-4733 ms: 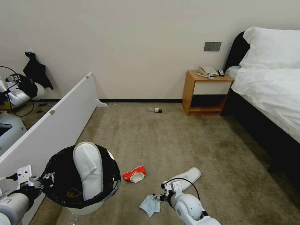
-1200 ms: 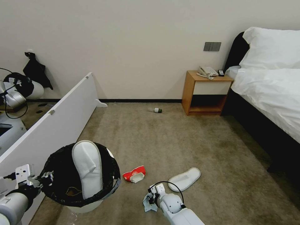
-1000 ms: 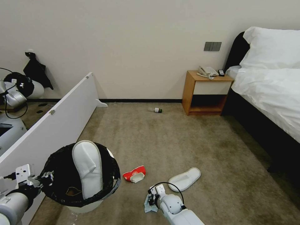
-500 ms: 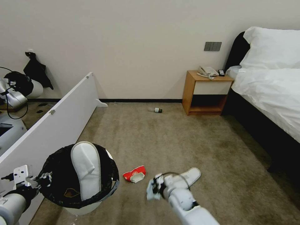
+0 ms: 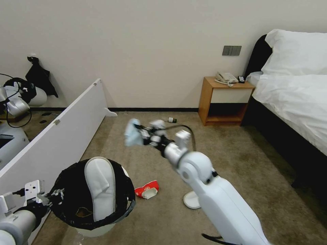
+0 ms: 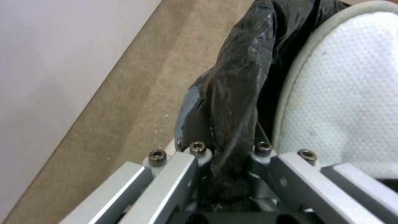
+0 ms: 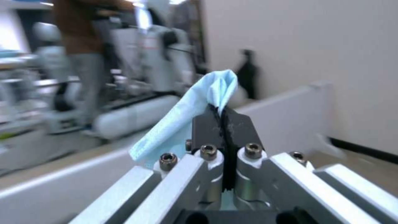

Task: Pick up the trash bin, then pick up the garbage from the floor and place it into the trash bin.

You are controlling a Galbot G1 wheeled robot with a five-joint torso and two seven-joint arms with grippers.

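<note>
Pinching the mask (image 5: 132, 136) by one fold, the right pincer (image 5: 140, 135) hangs beyond the bin (image 5: 98, 228), gripped at its rim by the left pincer (image 5: 57, 198); released there, the mask would land on the floor (image 5: 238, 163).

hidden: floor slipper (image 5: 191, 200) mostly behind right arm | blurred: room behind face mask (image 7: 187, 119)
</note>
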